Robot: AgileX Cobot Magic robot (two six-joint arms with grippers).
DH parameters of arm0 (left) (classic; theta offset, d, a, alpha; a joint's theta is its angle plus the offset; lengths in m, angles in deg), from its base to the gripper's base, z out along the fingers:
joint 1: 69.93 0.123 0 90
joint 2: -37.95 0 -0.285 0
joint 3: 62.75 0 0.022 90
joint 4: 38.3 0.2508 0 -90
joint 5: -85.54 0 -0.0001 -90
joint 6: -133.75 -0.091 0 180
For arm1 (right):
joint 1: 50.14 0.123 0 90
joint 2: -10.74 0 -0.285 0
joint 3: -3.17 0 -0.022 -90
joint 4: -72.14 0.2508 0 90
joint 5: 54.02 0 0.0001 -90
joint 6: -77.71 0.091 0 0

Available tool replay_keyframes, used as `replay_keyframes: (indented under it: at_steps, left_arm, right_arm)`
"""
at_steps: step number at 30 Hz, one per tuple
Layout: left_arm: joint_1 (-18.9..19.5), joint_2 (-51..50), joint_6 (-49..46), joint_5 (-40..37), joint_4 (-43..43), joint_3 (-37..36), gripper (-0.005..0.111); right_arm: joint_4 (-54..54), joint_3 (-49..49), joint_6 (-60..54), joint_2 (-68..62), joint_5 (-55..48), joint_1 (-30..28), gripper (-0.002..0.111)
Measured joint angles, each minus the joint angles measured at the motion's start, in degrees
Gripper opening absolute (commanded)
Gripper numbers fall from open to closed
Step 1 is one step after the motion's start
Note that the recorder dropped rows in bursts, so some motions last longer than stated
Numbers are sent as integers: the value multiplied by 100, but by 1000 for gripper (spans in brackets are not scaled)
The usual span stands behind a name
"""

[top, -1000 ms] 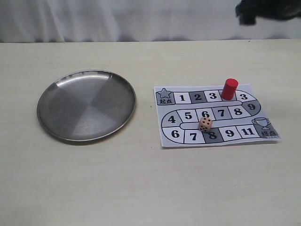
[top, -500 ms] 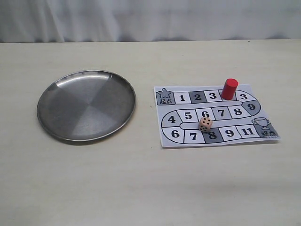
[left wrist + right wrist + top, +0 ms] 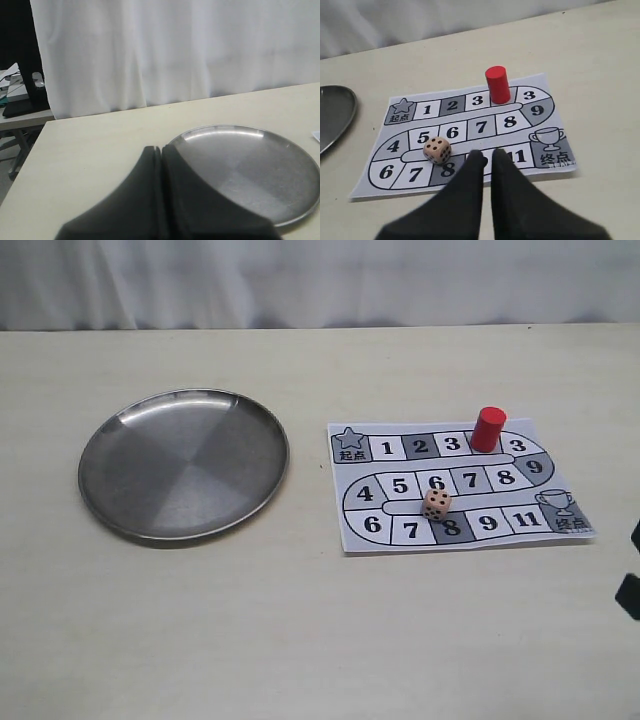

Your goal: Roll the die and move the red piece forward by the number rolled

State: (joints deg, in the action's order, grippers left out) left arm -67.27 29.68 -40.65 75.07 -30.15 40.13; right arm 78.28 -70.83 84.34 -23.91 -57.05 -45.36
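The die [image 3: 436,504] lies on the paper game board [image 3: 400,485], on the line between a 6 square and the grey 8 square. On the board's top row the red piece [image 3: 488,428] stands upright between the two squares marked 3. In the right wrist view my right gripper [image 3: 486,154] hovers high, well back from the board's near right side and short of the red piece [image 3: 497,85]. It is open by a narrow gap and holds nothing. My left gripper [image 3: 161,148] is shut and empty, held high above the table, away from the steel plate [image 3: 250,165].
The round steel plate [image 3: 185,462] lies left of the board with nothing in it. A dark part of the right arm [image 3: 629,595] shows at the right edge of the exterior view. A white curtain hangs behind the table's far edge.
A dark arm part at the top right corner a second ago left the view. A dark part now shows low at the right edge. Die and red piece have not moved.
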Motion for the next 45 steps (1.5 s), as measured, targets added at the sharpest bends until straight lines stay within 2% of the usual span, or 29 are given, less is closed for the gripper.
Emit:
replay_keyframes:
  at_steps: [2, 11, 17, 25, 45]
  left_arm:
    - [0, 0, 0, 0, 0, 0, 0]
    - [0, 0, 0, 0, 0, 0, 0]
    - [0, 0, 0, 0, 0, 0, 0]
    - [0, 0, 0, 0, 0, 0, 0]
    - [0, 0, 0, 0, 0, 0, 0]
  right_arm:
    - [5, -282, -188, 321, 303, 0, 6]
    - [19, -306, -270, 959, 244, 0, 6]
    - [19, -306, -324, 2558, -182, 0, 6]
    - [19, -306, -664, 2653, -301, 0, 6]
    - [19, -306, -708, 2653, -322, 0, 6]
